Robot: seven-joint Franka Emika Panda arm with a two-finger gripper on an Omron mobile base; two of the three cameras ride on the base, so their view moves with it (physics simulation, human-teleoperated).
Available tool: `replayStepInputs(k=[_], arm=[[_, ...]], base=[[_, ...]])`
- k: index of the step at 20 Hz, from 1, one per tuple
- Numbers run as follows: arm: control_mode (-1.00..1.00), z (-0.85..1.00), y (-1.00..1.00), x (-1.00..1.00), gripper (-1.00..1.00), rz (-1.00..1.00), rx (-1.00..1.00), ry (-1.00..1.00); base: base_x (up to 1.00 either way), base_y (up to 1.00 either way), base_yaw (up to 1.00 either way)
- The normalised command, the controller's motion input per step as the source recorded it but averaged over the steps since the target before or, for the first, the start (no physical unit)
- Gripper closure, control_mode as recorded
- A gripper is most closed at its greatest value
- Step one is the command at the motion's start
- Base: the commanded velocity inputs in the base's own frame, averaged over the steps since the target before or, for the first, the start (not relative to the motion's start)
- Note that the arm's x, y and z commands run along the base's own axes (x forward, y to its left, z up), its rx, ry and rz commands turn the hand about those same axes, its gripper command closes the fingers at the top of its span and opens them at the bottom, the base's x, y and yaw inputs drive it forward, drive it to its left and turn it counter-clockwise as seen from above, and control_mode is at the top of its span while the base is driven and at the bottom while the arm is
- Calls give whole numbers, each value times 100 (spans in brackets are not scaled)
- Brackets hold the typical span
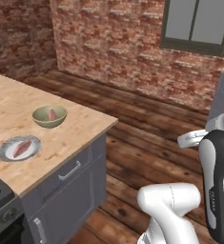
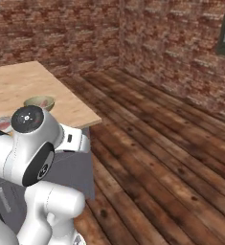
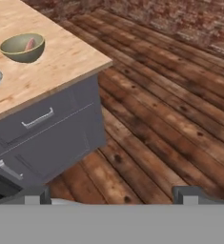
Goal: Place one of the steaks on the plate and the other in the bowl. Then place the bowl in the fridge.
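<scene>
Sorting done, by the look of things: one steak (image 1: 22, 148) flat on the plate (image 1: 5, 155), the other steak (image 1: 52, 114) leaning inside the bowl (image 1: 43, 122). Both dishes on the wooden counter (image 1: 80, 125), bowl farther back, plate nearer and to its left, close together but apart. Bowl well in from the counter's right edge, likely to leave room for a grasp on its rim from the open floor side.

Gripper (image 3: 113, 194) hanging out over the plank floor (image 3: 180, 124), right of the counter's corner and well apart from the bowl. Finger tips (image 3: 33, 194) wide apart at the bottom of the hand view, nothing between them: spread and empty. Hand camera angled down and back toward the counter, taking in the bowl, the grey drawer front (image 3: 46, 119) with its silver handle, and a sliver of the plate at the left edge.

Remaining step, judged from this: bowl to the fridge. No fridge to be made out among brick wall (image 1: 132, 52), window (image 1: 199, 24) and floor, so probably a reach back for the bowl first, then a drive. Risk to mind: the leaning steak sliding if the bowl tips in transit.
</scene>
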Motion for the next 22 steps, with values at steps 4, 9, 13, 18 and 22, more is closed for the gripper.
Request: replayStepInputs(k=[4,9,13,18,22], arm=[[100,0,0,0,-100,0,0,0],[100,0,0,0,-100,0,0,0],[100,0,0,0,-100,0,0,0],[100,0,0,0,-100,0,0,0],[100,0,0,0,-100,0,0,0]], base=[[37,-19,29],[38,-10,27],[47,-9,29],[53,-13,31],[61,-12,30]])
